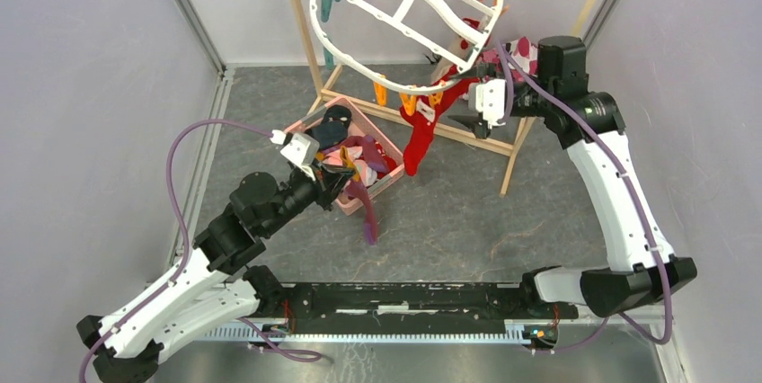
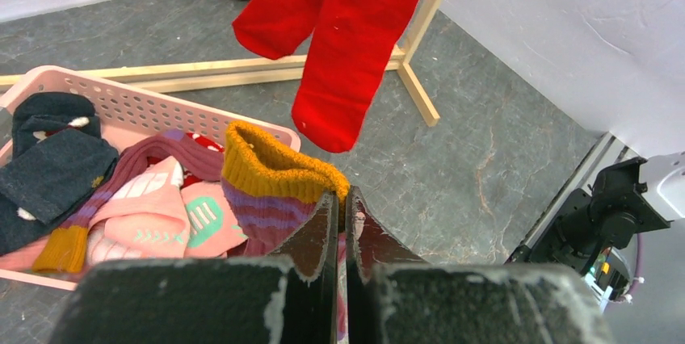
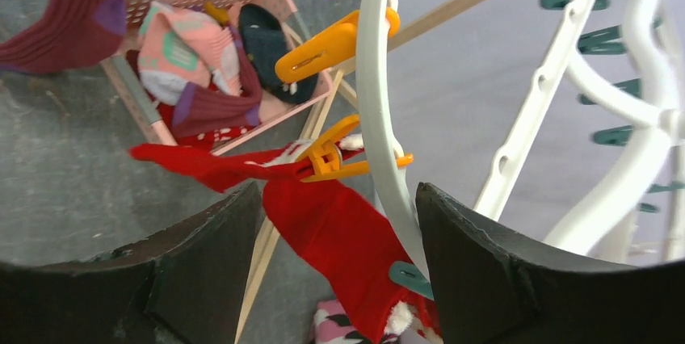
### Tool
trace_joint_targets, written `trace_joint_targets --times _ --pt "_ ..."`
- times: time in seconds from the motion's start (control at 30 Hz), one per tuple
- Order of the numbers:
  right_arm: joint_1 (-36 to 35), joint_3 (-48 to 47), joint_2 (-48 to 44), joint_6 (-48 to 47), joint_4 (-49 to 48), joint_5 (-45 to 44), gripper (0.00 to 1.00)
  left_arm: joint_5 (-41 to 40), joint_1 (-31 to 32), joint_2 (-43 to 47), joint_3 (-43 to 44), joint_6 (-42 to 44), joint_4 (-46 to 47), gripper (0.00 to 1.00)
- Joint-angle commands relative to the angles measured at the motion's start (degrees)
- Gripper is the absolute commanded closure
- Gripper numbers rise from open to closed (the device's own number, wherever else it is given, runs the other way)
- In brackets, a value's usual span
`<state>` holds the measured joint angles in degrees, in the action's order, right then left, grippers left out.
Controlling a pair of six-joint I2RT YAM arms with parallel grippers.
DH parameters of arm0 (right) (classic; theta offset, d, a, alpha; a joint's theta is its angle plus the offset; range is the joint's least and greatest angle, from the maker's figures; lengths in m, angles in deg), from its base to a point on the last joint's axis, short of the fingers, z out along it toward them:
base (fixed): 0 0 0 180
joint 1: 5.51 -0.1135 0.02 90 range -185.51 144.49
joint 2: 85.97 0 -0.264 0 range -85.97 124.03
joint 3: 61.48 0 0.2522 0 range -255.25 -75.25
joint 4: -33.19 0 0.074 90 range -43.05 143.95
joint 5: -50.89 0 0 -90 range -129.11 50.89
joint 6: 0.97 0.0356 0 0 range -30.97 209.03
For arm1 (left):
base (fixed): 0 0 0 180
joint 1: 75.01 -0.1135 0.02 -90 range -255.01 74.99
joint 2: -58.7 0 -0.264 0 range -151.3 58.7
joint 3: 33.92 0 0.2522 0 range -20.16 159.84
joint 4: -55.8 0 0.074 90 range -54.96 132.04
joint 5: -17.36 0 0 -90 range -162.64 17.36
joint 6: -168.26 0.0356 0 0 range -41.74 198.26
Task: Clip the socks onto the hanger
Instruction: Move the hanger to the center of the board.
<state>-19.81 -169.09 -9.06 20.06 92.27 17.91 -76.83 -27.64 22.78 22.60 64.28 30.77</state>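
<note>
The left arm reaches low over the basket (image 2: 121, 90), left hand (image 2: 342, 199) pinched tight on a striped sock (image 2: 266, 190). The right arm is raised, right hand (image 3: 338, 195) spread wide and holding nothing, astride the hanger (image 3: 373, 118) rim and a red sock (image 3: 347, 239).

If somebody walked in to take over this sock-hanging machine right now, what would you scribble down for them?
Left claw: shut on a purple-striped knitted sock with mustard cuff, by the pink plastic basket.
Right claw: open, either side of the rim of the white plastic oval hanger.
Done: a red fabric sock hangs from an orange peg.
Left: the held sock, plus those in the basket.
</note>
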Motion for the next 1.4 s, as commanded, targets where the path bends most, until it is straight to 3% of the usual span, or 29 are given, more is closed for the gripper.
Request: trace_joint_targets --times 0.0,0.33,0.43,0.53,0.83,1.03,1.27,1.37 --pt "2.5 5.11 -4.59 0.86 9.17 1.64 0.23 0.35 0.09 0.71 1.72 -1.07 2.25 0.98" --pt "10.41 16.0 -13.16 4.75 6.79 3.1 0.2 1.9 0.09 -1.55 2.88 -0.53 4.81 0.98" --pt "11.07 17.25 -13.65 6.32 5.4 4.8 0.09 2.63 0.08 -2.12 3.11 -0.7 5.26 0.98" --pt "11.45 16.19 -13.2 7.72 4.68 6.38 0.03 2.86 0.08 -1.71 2.71 -1.23 5.49 0.98" --pt "11.54 11.01 -11.4 10.92 2.84 10.45 0.02 2.95 0.09 -0.45 0.88 -2.44 7.91 0.98" --pt "11.59 12.26 -10.81 27.43 -15.96 7.73 0.02 3.15 0.09 0.17 -0.7 -3.27 9.31 0.98" --pt "11.59 8.51 -6.47 38.65 -27.67 11.06 0.02 3.3 0.09 -0.44 -0.33 -3.45 10.18 0.98" --pt "11.63 6.47 -6.17 39.54 -27.79 13.6 0.02 3.84 0.09 -0.72 -0.57 -3.96 11.05 0.98"
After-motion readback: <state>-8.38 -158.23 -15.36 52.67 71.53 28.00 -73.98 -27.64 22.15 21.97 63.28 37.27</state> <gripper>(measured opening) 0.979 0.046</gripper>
